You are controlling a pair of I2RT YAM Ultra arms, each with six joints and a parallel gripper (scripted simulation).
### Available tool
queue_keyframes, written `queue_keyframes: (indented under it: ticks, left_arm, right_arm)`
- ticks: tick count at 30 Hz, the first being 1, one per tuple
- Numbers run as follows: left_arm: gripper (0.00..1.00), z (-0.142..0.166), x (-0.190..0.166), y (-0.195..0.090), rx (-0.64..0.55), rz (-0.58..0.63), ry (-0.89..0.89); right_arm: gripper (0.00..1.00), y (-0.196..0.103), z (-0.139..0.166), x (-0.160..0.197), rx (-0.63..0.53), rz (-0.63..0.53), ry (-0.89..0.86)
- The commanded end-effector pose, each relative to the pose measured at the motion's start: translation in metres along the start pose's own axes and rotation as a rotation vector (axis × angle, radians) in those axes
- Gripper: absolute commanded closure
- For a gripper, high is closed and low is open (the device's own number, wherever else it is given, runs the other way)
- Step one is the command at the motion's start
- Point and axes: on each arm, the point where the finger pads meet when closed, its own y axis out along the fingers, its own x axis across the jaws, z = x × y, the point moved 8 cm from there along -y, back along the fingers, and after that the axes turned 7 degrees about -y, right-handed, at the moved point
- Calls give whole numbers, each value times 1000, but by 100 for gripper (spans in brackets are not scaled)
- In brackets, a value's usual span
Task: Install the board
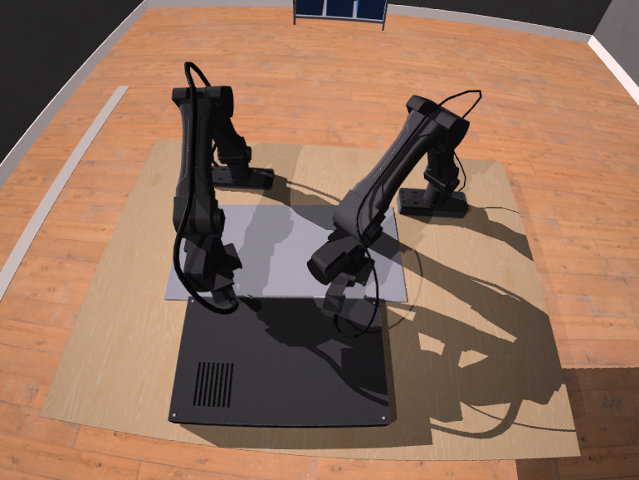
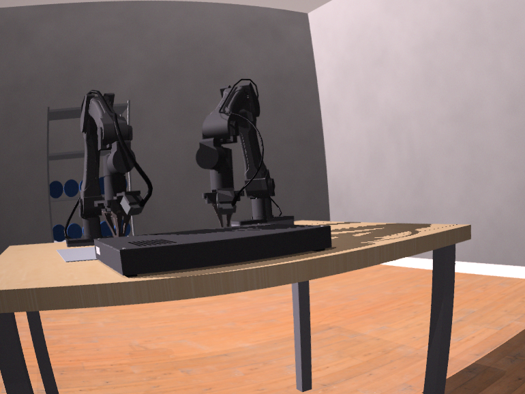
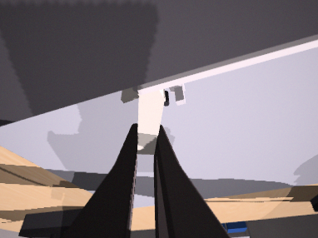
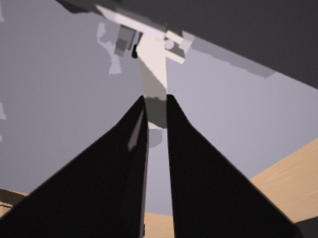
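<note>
The black enclosure [image 1: 280, 361] stands flat on the bench, and its top also shows in the exterior view [image 2: 211, 245]. The board is hidden inside. Only its white panel edge [image 3: 250, 61] shows under the enclosure's rear rim. My left gripper [image 1: 335, 310] is at the rear rim and its fingers are shut on the tip of a white lever [image 3: 149, 112] that sticks out roughly square to the panel. My right gripper [image 1: 229, 299] is near the other rear corner and its fingers are shut on the other white lever [image 4: 154, 69], which also sticks out from the panel.
A grey mat [image 1: 289, 247] lies behind the enclosure, under both wrists. The two arm bases [image 1: 242, 175] [image 1: 433, 201] stand at the back of the bench. A shelf with blue items [image 1: 340, 10] stands on the floor beyond. The enclosure's front edge is near the bench's front edge.
</note>
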Motion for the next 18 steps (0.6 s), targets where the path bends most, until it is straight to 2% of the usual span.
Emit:
queue_keyframes:
  ticks: [1, 5, 10, 18]
  left_arm:
    - [97, 0, 0, -6, -19, -2, -16]
    - [97, 0, 0, -6, -15, -4, -27]
    - [97, 0, -4, -9, -14, -4, -173]
    - [97, -1, -10, -5, -11, -6, -233]
  right_arm:
    - [97, -4, -1, 2, -26, 17, 10]
    - [97, -4, -1, 2, -26, 17, 11]
    - [97, -4, -1, 4, -24, 24, 171]
    - [97, -4, -4, 9, -30, 15, 231]
